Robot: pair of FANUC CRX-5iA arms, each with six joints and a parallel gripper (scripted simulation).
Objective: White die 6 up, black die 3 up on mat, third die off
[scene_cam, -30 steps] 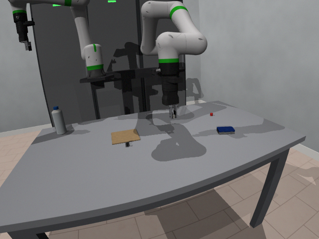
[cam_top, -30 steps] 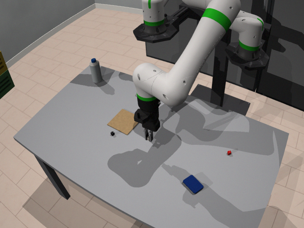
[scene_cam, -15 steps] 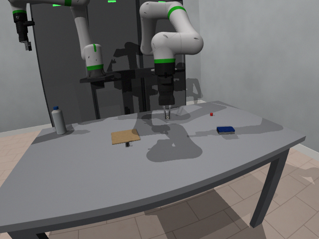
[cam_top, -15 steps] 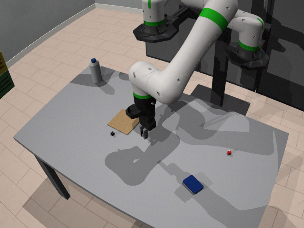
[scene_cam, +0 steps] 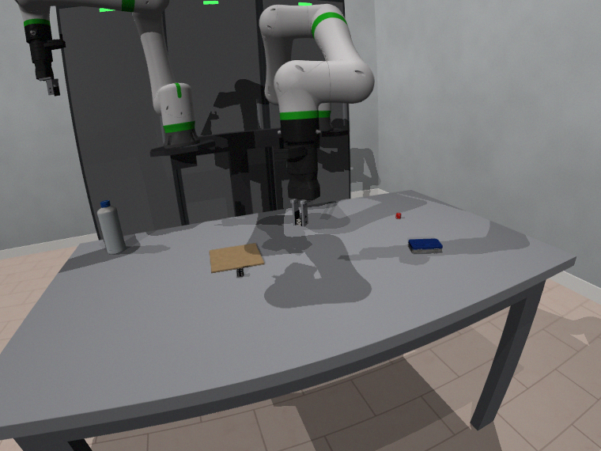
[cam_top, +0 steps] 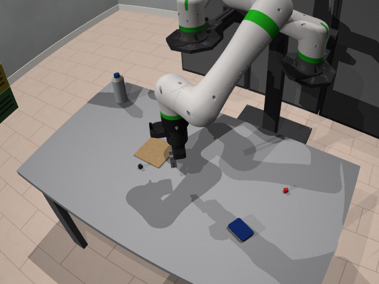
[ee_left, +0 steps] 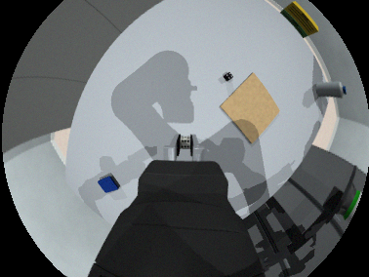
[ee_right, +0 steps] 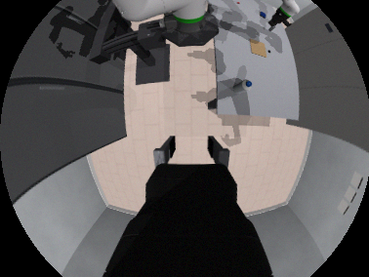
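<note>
White die (scene_cam: pixel 299 221) (ee_left: pixel 185 141): clamped in the left pincer (cam_top: pixel 172 160) (scene_cam: pixel 299 221) (ee_left: pixel 184 140) (ee_right: pixel 271 27), above the tabletop (cam_top: pixel 92 137) (scene_cam: pixel 169 330) (ee_left: pixel 146 34) (ee_right: pixel 278 88); a cube, so no long axis.

1. Mat (cam_top: pixel 151 152) (scene_cam: pixel 236 258) (ee_left: pixel 251 99) (ee_right: pixel 258 48): leftward and nearer the camera from that pincer in the exterior view; the coming move probably turns on this.
2. Right pincer (scene_cam: pixel 53 88) (ee_right: pixel 191 148): apart, much farther off.
3. Black die (cam_top: pixel 140 166) (scene_cam: pixel 240 272) (ee_left: pixel 227 76) (ee_right: pixel 268 51): beyond the left pincer's reach, just off the mat.
4. Red die (cam_top: pixel 285 190) (scene_cam: pixel 398 215) (ee_right: pixel 238 3): opposite side.

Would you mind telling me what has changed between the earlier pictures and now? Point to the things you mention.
The left gripper (cam_top: pixel 173 163) (scene_cam: pixel 300 222) (ee_left: pixel 184 140) has moved sideways towards the mat (cam_top: pixel 152 152) (scene_cam: pixel 236 257) (ee_left: pixel 250 107) (ee_right: pixel 258 48) and turned, carrying the white die (scene_cam: pixel 299 221) (ee_left: pixel 185 141). Nothing was newly gripped or released. The mat, black die (cam_top: pixel 140 166) (scene_cam: pixel 240 272) (ee_left: pixel 227 76) (ee_right: pixel 268 51), red die (cam_top: pixel 285 190) (scene_cam: pixel 398 215) (ee_right: pixel 238 3) and bottle (cam_top: pixel 119 90) (scene_cam: pixel 111 230) (ee_left: pixel 329 90) (ee_right: pixel 248 84) stayed put.
</note>
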